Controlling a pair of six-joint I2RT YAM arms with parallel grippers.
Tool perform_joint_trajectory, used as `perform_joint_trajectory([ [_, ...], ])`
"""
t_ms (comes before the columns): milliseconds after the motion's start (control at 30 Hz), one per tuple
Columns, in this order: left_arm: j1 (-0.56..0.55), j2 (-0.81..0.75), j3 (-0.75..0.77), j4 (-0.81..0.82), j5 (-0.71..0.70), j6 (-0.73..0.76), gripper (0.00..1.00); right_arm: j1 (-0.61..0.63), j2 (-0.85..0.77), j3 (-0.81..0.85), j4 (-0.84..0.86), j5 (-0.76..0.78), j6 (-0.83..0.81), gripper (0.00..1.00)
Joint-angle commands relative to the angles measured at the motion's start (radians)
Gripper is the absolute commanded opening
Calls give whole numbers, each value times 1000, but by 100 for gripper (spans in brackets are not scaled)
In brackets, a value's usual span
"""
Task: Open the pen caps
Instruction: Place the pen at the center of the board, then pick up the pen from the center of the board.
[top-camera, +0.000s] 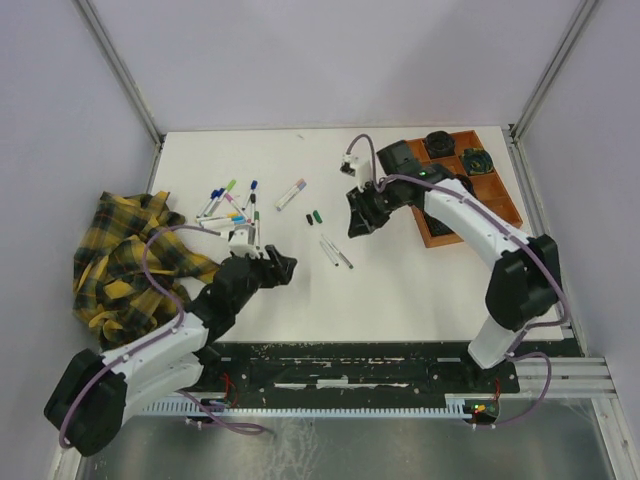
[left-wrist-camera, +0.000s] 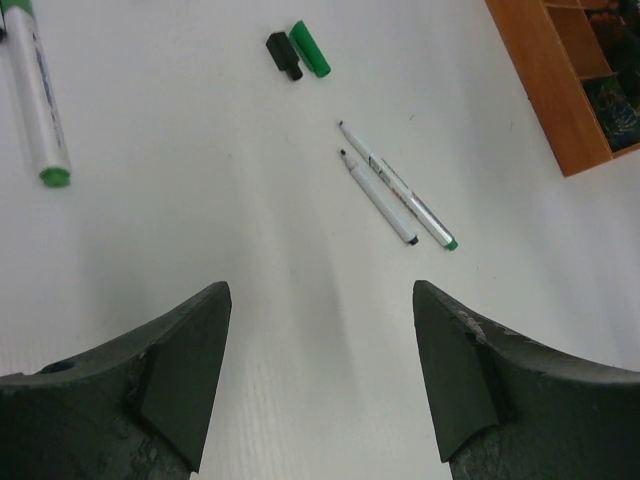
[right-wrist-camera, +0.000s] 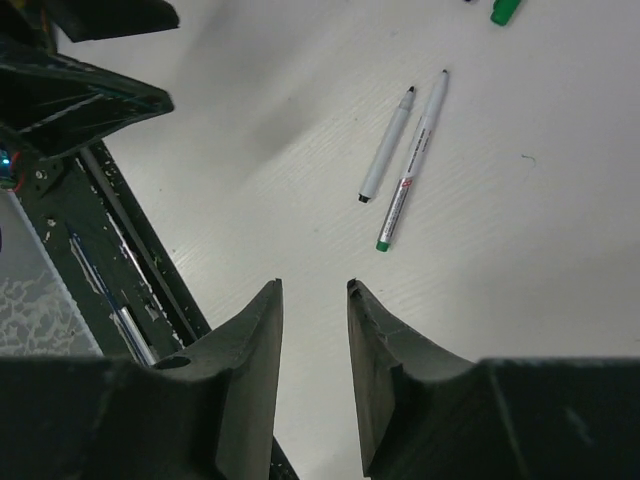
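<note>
Two loose pen caps, one green and one black, lie mid-table; the left wrist view shows the same green cap and black cap. Two uncapped white pen barrels lie side by side just below them, and both barrels also appear in the right wrist view. My left gripper hovers open and empty, left of the barrels. Above them, my right gripper is open by a narrow gap with nothing between the jaws. A bunch of capped pens lies at the back left.
A pink-capped pen and a purple-capped pen lie side by side near the middle back. A yellow plaid cloth is heaped at the left edge. An orange tray with black round objects sits at the back right. A green-capped pen lies left of my left gripper.
</note>
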Motion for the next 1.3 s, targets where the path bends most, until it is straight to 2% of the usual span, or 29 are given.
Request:
perform_joint_trajectory([
  [0,5,165,199,-43,-42,170,79,-76,-158,26,-11,-140,-56,40],
  [267,14,543,592,-232,-148,348,80,-89,-339,-22,-112,-166,-151,41],
  [367,31,670,760,-317,-154,394,80,-101,-387,-132,-48,-195,-146,42],
  [467,65,787,912,-416,-148,425,79,-133,-426,-201,-4,-161,-142,43],
  [567,107,912,1066,-507,-104,456,74,-139,-416,-200,-7,-211,-127,43],
  [667,137,1030,1210,-592,-69,488,65,-141,-415,-199,-14,-179,-131,43],
  [867,183,1189,1401,-697,-42,551,46,-140,-422,-209,-4,-160,-124,43],
  [1100,214,1284,1537,-767,31,588,36,-140,-421,-214,4,-160,-121,43],
  [1267,217,1338,1592,-806,23,602,34,-140,-412,-213,0,-165,-124,43],
])
